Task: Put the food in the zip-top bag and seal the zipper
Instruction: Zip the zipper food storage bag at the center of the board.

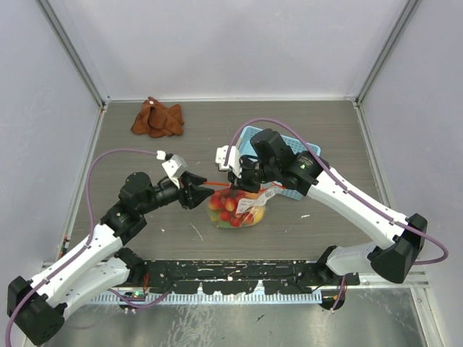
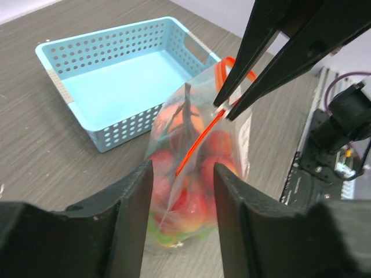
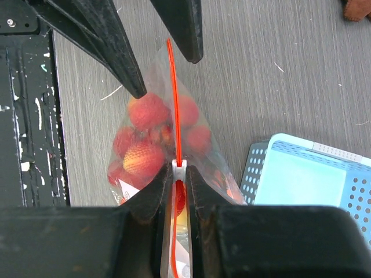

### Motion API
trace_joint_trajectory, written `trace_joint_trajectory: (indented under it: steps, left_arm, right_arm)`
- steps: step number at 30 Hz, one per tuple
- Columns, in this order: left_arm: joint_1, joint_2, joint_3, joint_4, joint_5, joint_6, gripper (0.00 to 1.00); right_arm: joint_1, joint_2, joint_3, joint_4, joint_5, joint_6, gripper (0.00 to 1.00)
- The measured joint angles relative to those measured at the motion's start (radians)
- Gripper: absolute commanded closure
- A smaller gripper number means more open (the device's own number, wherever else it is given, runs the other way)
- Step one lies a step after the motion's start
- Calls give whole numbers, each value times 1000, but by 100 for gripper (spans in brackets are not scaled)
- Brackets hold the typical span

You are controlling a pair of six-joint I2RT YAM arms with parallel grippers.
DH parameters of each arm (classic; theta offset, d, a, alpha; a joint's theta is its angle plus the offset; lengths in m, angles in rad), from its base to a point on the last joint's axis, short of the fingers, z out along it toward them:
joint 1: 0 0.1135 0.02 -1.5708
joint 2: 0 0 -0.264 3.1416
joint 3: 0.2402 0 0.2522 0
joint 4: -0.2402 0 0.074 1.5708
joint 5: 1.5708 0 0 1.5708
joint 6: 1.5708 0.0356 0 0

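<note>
Zip-top bag (image 1: pixel 237 211), full of toy fruits (image 3: pixel 144 157), stands on the tabletop (image 1: pixel 304 238) between the arms. Right end effector (image 3: pixel 179 170) pinches the slider tab (image 3: pixel 179 164) of the zipper (image 3: pixel 172 98), evidently to draw it shut. Left end effector (image 2: pixel 178 169), partly open, straddles the bag's opposite end, gripping nothing.

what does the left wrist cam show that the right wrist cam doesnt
Only the left wrist view: the whole inside of the blue basket, and the right gripper seen from outside, jaws closed on the zipper.
Only the right wrist view: the left gripper seen from outside, jaws apart either side of the strip's far end, and a corner of the brown cloth.
Both: the zip-top bag holding red and yellow food, on the table, with at least part of the basket.
</note>
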Motion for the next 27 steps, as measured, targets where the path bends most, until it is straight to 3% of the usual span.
trace_joint_trajectory:
  steps: [4, 10, 13, 18, 19, 27]
  left_arm:
    - [0, 23, 52, -38, 23, 32, 44]
    - [0, 104, 113, -55, 105, 66, 46]
    - [0, 150, 129, -66, 137, 77, 56]
    - [0, 204, 149, -78, 187, 80, 96]
    - [0, 208, 151, -79, 195, 82, 100]
    - [0, 171, 150, -110, 191, 100, 100]
  right_arm:
    - [-3, 16, 16, -13, -16, 0, 99]
    - [-3, 33, 27, -18, -48, 0, 100]
    - [-3, 43, 32, -18, -59, 0, 99]
    - [-3, 46, 34, -18, -63, 0, 100]
    - [-3, 46, 34, -18, -62, 0, 100]
    - [1, 34, 26, -3, -35, 0, 100]
